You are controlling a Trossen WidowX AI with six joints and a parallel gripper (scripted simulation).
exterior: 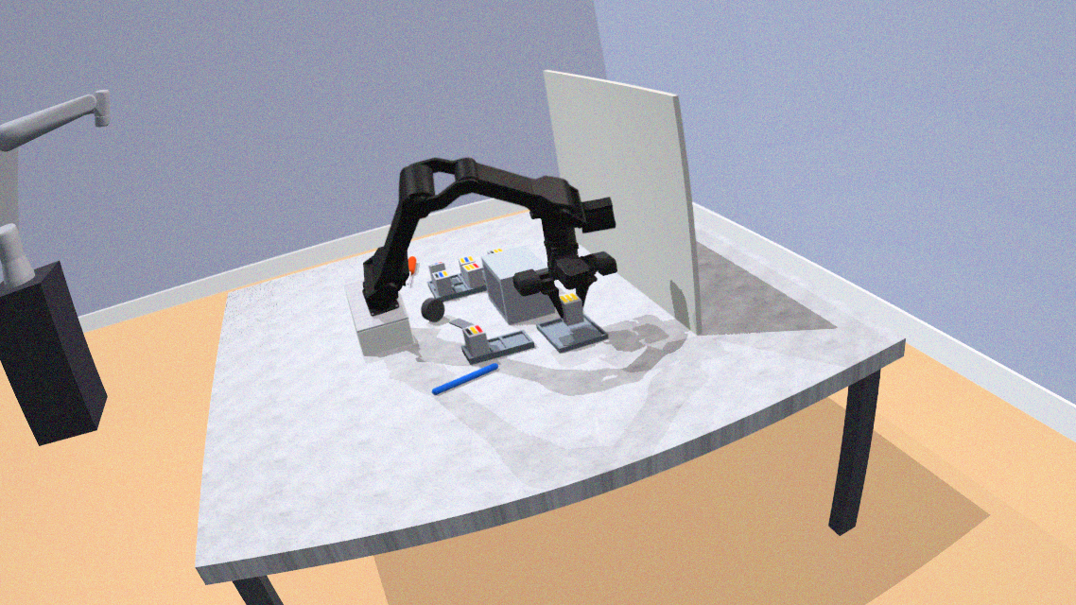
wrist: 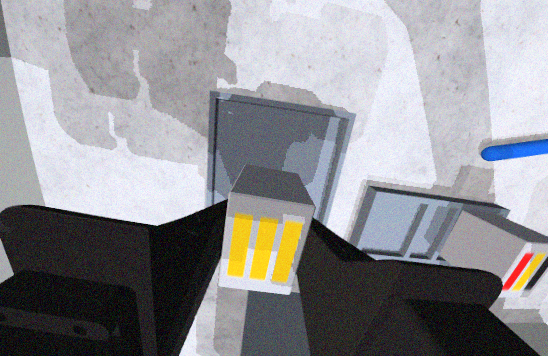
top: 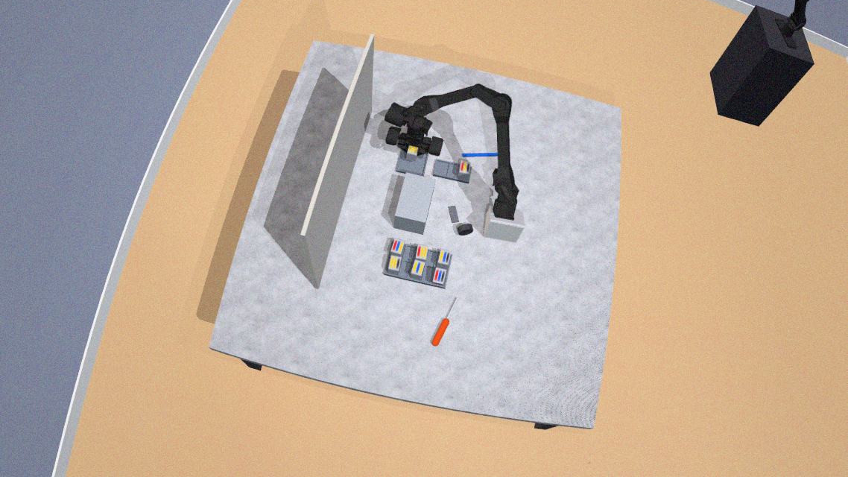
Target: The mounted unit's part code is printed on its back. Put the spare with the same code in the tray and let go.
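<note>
My gripper (top: 413,147) (exterior: 569,293) (wrist: 265,209) is shut on a small grey spare (top: 413,150) (exterior: 569,302) (wrist: 262,245) with three yellow stripes on its label. It holds the spare upright, low over the flat grey tray (top: 407,165) (exterior: 585,337) (wrist: 260,132); I cannot tell whether it touches the tray floor. Beside the tray, a grey unit (top: 463,168) (exterior: 474,337) (wrist: 526,270) with red, yellow and black stripes sits at one end of a second grey holder (top: 444,168) (exterior: 511,342) (wrist: 405,220).
A rack of several striped spares (top: 416,262) (exterior: 459,271) lies past a large grey box (top: 413,201) (exterior: 511,285). A tall white panel (top: 337,140) (exterior: 626,194) stands close behind the gripper. A blue pen (top: 479,154) (exterior: 464,378) (wrist: 520,149), an orange screwdriver (top: 440,329) and a small black round thing (top: 463,229) (exterior: 432,308) lie about.
</note>
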